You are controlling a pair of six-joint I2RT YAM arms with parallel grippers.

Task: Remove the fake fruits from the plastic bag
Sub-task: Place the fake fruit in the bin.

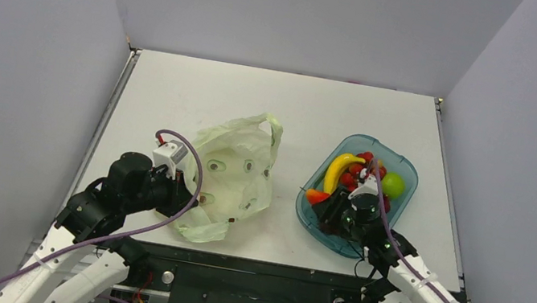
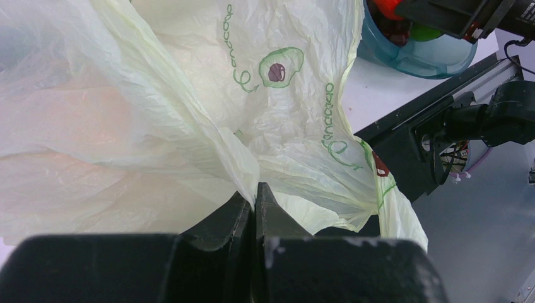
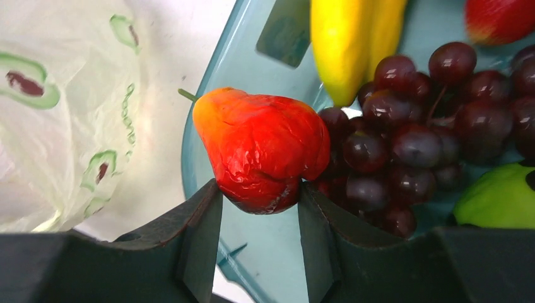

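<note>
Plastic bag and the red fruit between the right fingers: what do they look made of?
Plastic bag: thin plastic film, translucent pale green, fairly matte; it shows fine crinkles and light passing through. Red fruit: probably moulded plastic, glossy; bright highlights on wrinkled skin, exact material unclear.

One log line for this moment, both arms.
left pincer: shut on pale-green crinkly plastic bag | right pincer: shut on red-orange plastic fruit, over translucent blue tray | in tray: yellow banana, purple grapes
</note>
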